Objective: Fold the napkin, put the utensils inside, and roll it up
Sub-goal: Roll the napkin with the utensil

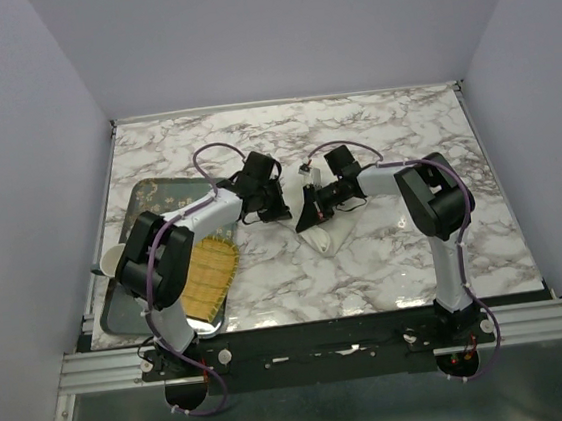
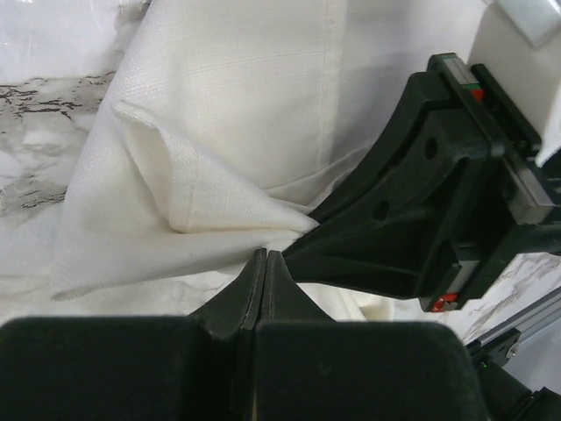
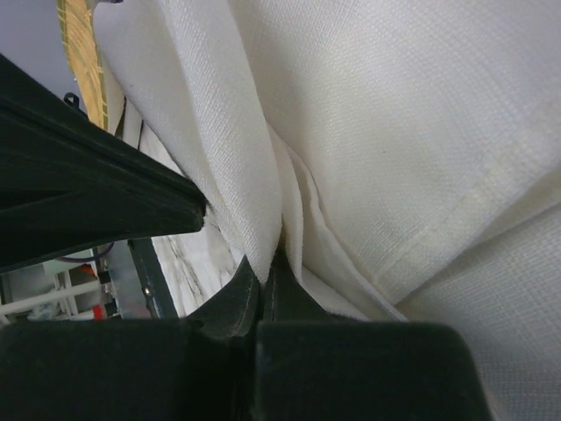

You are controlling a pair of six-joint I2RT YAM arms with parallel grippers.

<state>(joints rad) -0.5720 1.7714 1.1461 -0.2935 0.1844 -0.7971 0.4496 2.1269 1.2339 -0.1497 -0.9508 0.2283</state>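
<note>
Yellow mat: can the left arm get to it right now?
Probably not yet: left gripper is shut on the napkin, as is the right gripper. The mat itself lies uncovered on the tray.

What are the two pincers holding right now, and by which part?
Both hold the napkin: the right pincer pinches a raised fold, the left pincer nips the cloth's edge beside it.

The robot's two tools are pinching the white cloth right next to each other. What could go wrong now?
1. The left tool seems to pinch the napkin only at its very tips, so the cloth could slip out when it pulls.
2. The right tool sits almost against the left one, so they might bump.
3. The napkin is bunched and creased between them, so the fold may turn out crooked.
</note>
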